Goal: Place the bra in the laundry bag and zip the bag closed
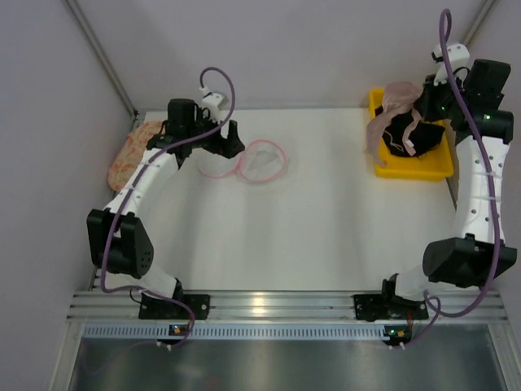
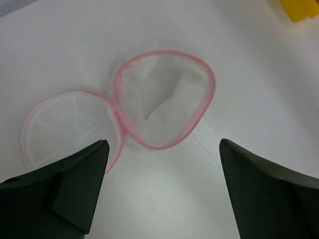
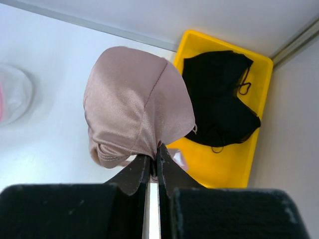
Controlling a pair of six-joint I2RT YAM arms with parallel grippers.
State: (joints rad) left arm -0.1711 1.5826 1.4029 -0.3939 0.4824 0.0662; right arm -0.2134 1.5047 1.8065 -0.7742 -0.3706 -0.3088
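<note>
Your right jaws: shut on bra above yellow bin, for carrying | your left jaws: wide, empty, over open laundry bag, likely to take the bra's hanging end.

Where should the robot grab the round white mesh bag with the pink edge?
On the pink zip rim of the round white mesh laundry bag, coming straight down from above. It lies flat and unzipped on the white table, so the rim is likely the only edge the jaws can pinch.
</note>
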